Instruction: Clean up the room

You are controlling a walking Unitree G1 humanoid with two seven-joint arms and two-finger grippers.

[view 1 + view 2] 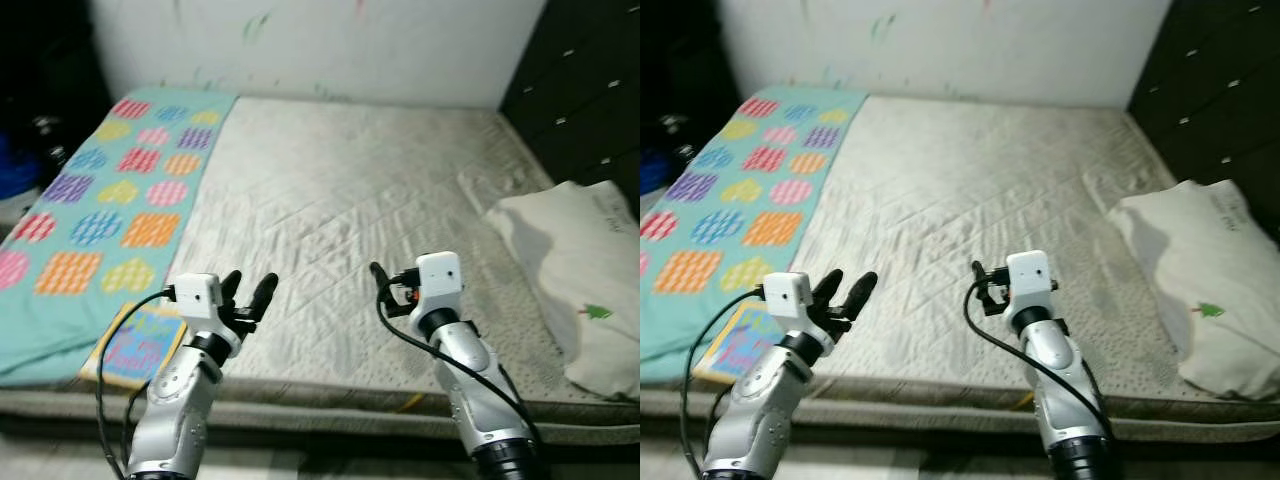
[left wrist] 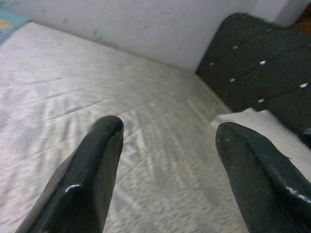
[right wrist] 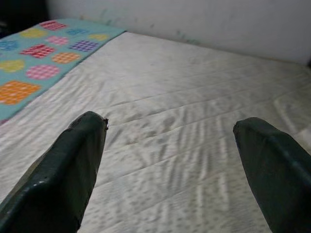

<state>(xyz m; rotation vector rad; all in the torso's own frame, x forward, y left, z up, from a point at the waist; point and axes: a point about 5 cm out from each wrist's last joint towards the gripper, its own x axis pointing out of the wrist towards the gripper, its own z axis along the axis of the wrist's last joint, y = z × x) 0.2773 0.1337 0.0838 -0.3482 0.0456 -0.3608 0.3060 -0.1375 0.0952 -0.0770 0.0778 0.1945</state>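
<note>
Left eye view: both arms reach over the bare mattress (image 1: 340, 190), left gripper (image 1: 248, 292) and right gripper (image 3: 170, 141) spread wide, empty. Patterned blanket (image 1: 110, 190) lies left, pillow (image 1: 580, 270) right, book (image 1: 140, 345) at the near edge.

Home bedroom, bare mattress (image 1: 340, 210), pillow (image 1: 585, 280), patterned blanket (image 1: 110, 200)
</note>
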